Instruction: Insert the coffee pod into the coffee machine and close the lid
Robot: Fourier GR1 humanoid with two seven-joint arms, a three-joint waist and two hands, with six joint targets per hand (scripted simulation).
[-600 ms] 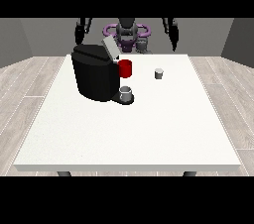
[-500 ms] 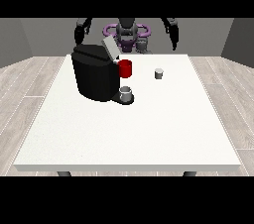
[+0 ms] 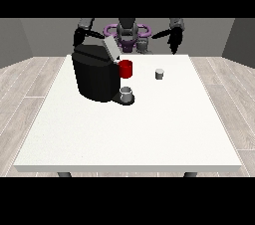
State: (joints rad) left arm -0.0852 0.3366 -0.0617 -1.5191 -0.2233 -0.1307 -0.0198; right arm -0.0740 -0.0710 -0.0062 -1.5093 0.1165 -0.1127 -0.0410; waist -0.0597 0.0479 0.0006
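Both arms have moved since the earlier frames: more of the forearms shows, but nothing on the table has shifted. Front view: white table (image 3: 149,129) fills most of the scene, robot small at the far edge. Black coffee machine (image 3: 95,75) stands on the table's far half, toward the view's left, its grey lid (image 3: 110,48) tilted up and open. Red part (image 3: 126,68) sticks out at the machine's front upper side, just beside the lid's lower end. Small grey cup (image 3: 126,93) sits on the machine's base plate, below the red part. Coffee pod (image 3: 159,73), small and grey, stands upright on the table right of the machine, apart from it, untouched by either hand. Hand at the view's left (image 3: 78,37) hangs above the table's far edge, behind the machine's top corner, not touching it as far as I can see. Hand at the view's right (image 3: 174,41) hangs past the far edge, behind the pod and well apart from it. Both hands are small and dark; I cannot tell whether the fingers are spread or curled. Neither hand carries anything.
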